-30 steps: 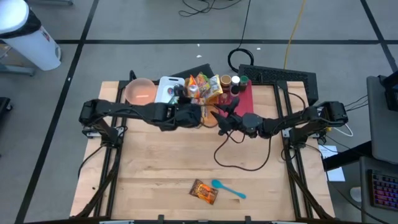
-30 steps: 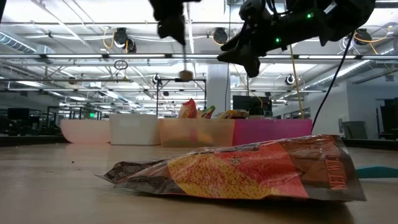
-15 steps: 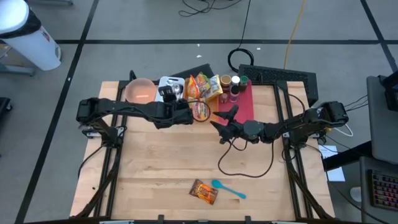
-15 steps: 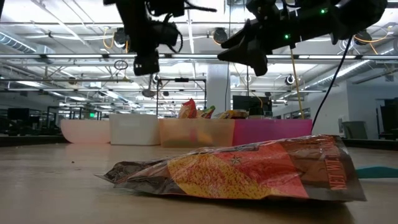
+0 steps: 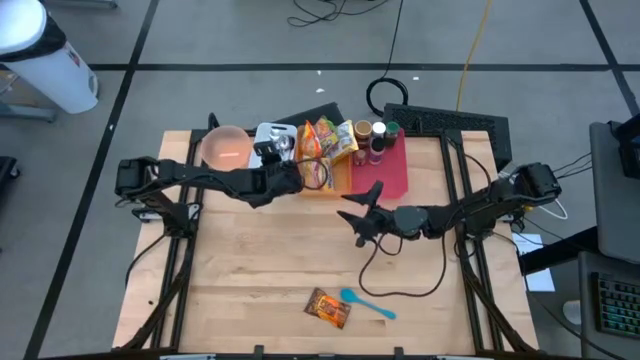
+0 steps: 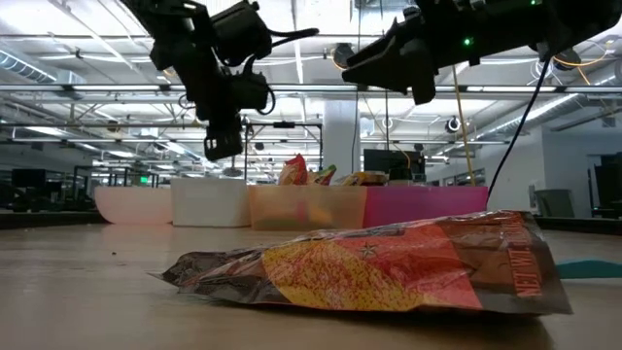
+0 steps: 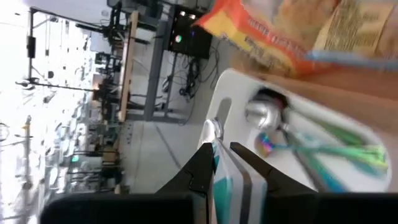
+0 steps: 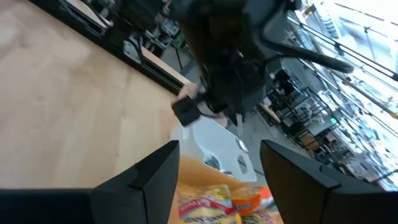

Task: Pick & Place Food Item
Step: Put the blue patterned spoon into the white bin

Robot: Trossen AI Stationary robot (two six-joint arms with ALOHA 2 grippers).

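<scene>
An orange snack bag (image 5: 328, 308) (image 6: 389, 267) lies flat on the table near its front edge. A teal spoon (image 5: 368, 303) lies beside it. My left gripper (image 5: 293, 172) (image 6: 222, 146) hangs over the white bin (image 5: 268, 135) at the back, shut on a thin metal utensil (image 7: 213, 129). That bin (image 7: 323, 118) holds more cutlery. My right gripper (image 5: 352, 208) (image 8: 221, 162) hovers open over the middle of the table with nothing between its fingers. It faces the left gripper and the bins. My left gripper pinches the thin utensil between its two fingers (image 7: 249, 171). The utensil's shiny end (image 7: 213, 129) sticks out just past the fingertips. The fingers slant downward toward the far side. The utensil is lifted clear above the white bin.
Along the far edge stand a pink bowl (image 5: 225, 148), the white bin, a bin of snack bags (image 5: 328, 140) and a pink tray with jars (image 5: 385, 150). A black cable (image 5: 400, 275) loops across the bare wood between the right arm and the snack bag.
My left gripper has come down and moved toward the table's left, from over the snack-bag bin to over the white bin, still shut on the utensil. My right gripper has drifted toward the near edge and rolled a little.
</scene>
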